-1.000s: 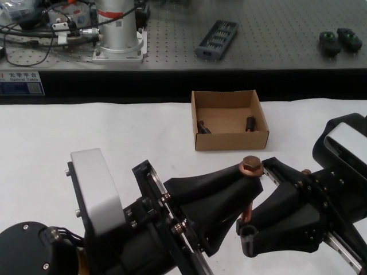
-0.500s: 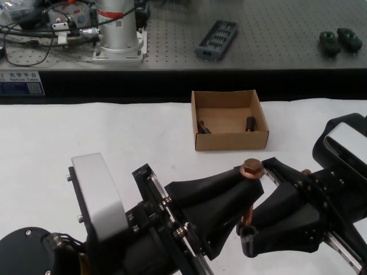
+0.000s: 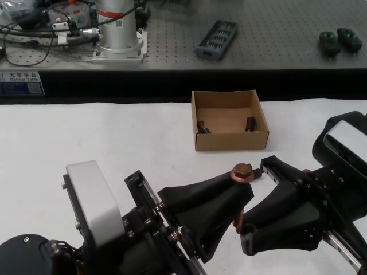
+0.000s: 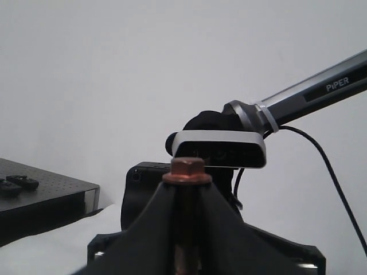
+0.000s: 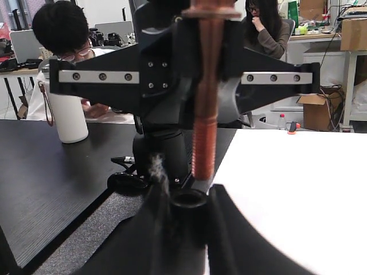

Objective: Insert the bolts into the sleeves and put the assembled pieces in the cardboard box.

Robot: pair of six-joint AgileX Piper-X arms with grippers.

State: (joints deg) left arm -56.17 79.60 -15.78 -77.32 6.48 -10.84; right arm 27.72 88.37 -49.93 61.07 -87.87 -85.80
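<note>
High: we look forward and down from behind both arms, close over the left pincer [image 3: 243, 189] and right pincer [image 3: 248, 235] | Wrists: we sit close behind each pincer, facing one another | Shared: bolt [image 3: 241, 172] and sleeve [image 5: 189, 199] between the pincers

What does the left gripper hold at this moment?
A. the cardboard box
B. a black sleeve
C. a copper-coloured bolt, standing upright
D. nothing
C: in the left wrist view the left gripper is shut on the copper-coloured bolt, head up, while the black sleeve sits in the right gripper.
</note>
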